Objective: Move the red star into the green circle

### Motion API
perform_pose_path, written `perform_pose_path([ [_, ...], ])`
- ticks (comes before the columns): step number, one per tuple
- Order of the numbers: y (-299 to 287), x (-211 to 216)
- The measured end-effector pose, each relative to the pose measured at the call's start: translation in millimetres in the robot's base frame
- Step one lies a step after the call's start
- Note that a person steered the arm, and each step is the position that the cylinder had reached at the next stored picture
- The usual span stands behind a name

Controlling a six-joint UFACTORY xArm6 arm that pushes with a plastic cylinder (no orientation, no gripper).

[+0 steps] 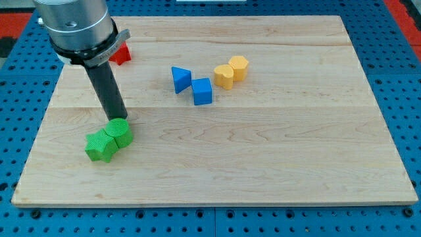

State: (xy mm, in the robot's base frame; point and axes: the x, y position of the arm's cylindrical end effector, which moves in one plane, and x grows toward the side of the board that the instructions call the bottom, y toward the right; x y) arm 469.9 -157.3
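Red star: red star-shaped block (pixel 120 53) at the view's top left of the board, mostly hidden behind the arm's metal collar; only its right part shows.
Star orientation: cannot tell which way its points face or where a long axis lies, too little visible.
Green circle: round green cylinder block (pixel 119 132) near the view's lower left, flat face up.
Green star: green star-shaped block (pixel 100 146) touching the cylinder on its lower-left side.
My tip: dark straight rod, lower end (pixel 118 119) right at the green cylinder's top edge, looks touching. Well apart from the red star.
Hand state: no gripper fitted, just the rod; nothing to open or close.
Blue pair: blue triangular block (pixel 181 79) just beside a blue cube (pixel 202 91), mid-board toward the top.
Yellow pair: two yellow blocks, one rounded (pixel 223 76), one hexagonal-looking (pixel 239 68), touching each other, right of the blue ones.
Board: pale wooden plank table top (pixel 276 151), visible grain and seams.
Surround: blue perforated base (pixel 13 131) around the board.
Writing: none readable.
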Motion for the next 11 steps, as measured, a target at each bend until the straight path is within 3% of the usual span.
perform_pose_path([
  [1, 0.4, 2.1],
  [4, -14.6, -66.9],
  [7, 45.2, -178.3],
  [8, -9.8, -217.4],
  [9, -55.4, -224.8],
  [11, -46.6, -110.5],
])
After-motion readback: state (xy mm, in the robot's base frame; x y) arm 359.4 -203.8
